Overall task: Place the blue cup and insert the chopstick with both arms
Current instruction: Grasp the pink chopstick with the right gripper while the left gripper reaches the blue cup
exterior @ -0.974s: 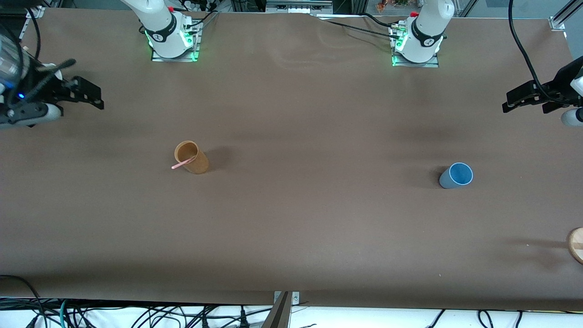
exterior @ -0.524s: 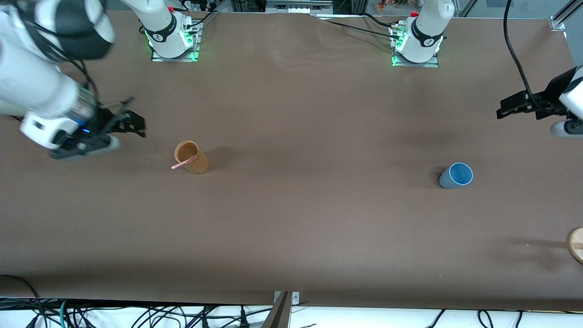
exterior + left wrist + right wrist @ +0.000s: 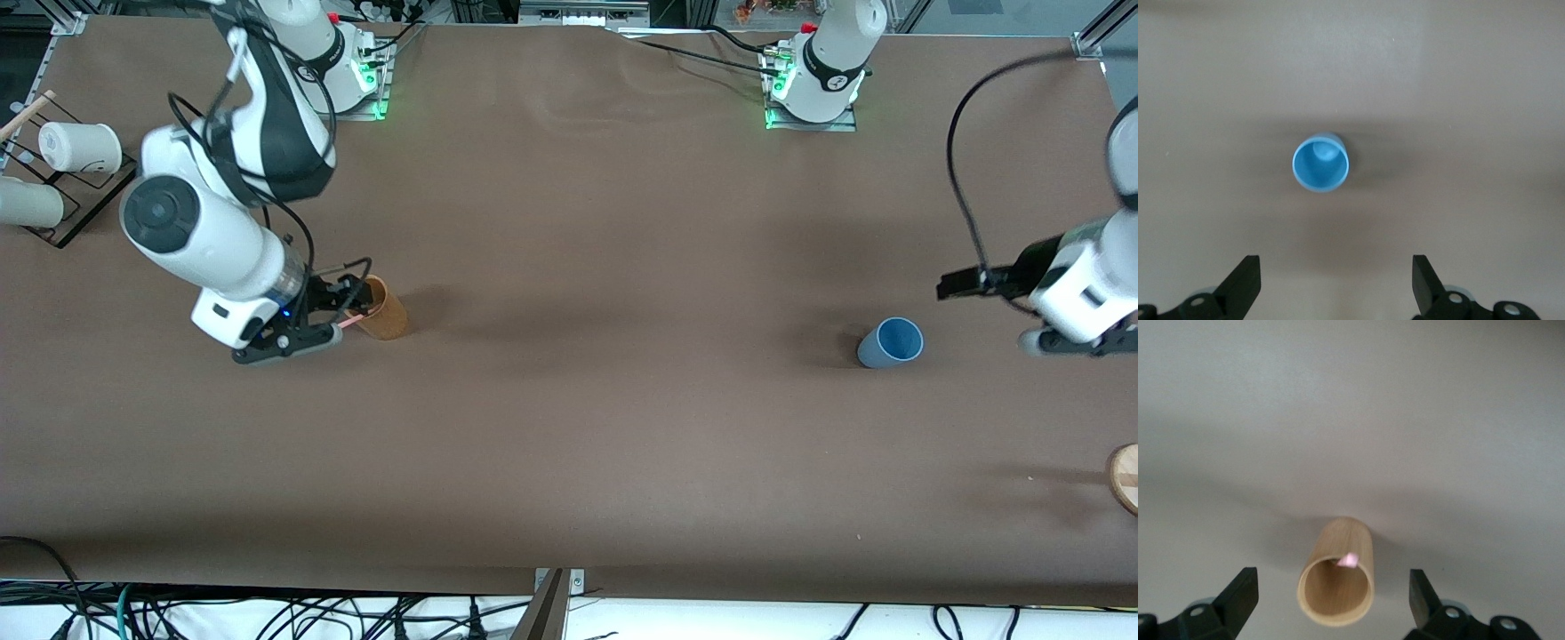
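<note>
I see a brown surface [image 3: 569, 427] with the tan cup [image 3: 385, 311] as my landmark, standing upright toward the right arm's end. The chopstick [image 3: 349, 322] leans out of it. My right gripper [image 3: 1331, 603] is coming down from well above it, jaws spread wide. The blue cup [image 3: 891, 342] stands well apart, toward the left arm's end; my left gripper [image 3: 1336, 287] is moving in from well above it, jaws released.

High front camera, two downward wrist cameras
</note>
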Controlling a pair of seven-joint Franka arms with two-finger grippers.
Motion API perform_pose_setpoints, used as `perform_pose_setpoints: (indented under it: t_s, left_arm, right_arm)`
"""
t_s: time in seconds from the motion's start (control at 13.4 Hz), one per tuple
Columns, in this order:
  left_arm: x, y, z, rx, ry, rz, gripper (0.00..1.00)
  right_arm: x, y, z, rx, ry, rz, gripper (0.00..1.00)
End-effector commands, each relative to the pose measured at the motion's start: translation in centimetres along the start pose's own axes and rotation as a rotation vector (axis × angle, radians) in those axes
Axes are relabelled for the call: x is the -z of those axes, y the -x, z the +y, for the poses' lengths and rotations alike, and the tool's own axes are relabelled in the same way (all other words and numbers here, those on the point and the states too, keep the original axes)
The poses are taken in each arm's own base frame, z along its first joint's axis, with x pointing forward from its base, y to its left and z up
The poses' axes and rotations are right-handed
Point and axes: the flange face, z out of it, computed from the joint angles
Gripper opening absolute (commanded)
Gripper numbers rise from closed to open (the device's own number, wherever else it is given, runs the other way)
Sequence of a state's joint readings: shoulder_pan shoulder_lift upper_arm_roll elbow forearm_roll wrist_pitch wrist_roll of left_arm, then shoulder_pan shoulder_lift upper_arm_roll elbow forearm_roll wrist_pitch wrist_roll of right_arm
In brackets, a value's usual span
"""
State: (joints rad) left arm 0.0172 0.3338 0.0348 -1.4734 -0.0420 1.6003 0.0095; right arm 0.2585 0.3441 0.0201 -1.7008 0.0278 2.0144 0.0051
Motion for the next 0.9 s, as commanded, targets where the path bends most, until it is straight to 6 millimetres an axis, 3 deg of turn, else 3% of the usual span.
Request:
perform_pose_setpoints:
  t_s: [0.0, 0.15, 0.37, 0.52, 0.82]
  left_arm:
    - [-2.8, -2.1, -0.1, -0.022, -0.018, 0.007, 1.0]
    - [-5.6, -3.3, 0.1, -0.027, -0.02, 0.018, 1.0]
    - [-9.9, -3.8, 0.7, -0.04, -0.026, 0.06, 1.0]
    - [-13.1, -3.5, 1.1, -0.05, -0.028, 0.103, 1.0]
    - [-17.2, -3.0, 0.3, -0.097, -0.109, 0.158, 1.0]
  right_arm:
    - [-2.4, 1.1, 0.3, -0.019, -0.005, 0.008, 1.0]
    - [-4.6, 2.3, 0.4, -0.022, -0.003, -0.002, 0.96]
    - [-6.0, 3.1, 0.5, -0.064, -0.002, -0.029, 0.78]
    - [-6.2, 3.3, 0.5, -0.067, -0.003, -0.037, 0.54]
    - [-6.2, 3.4, 0.7, -0.073, -0.002, -0.038, 0.11]
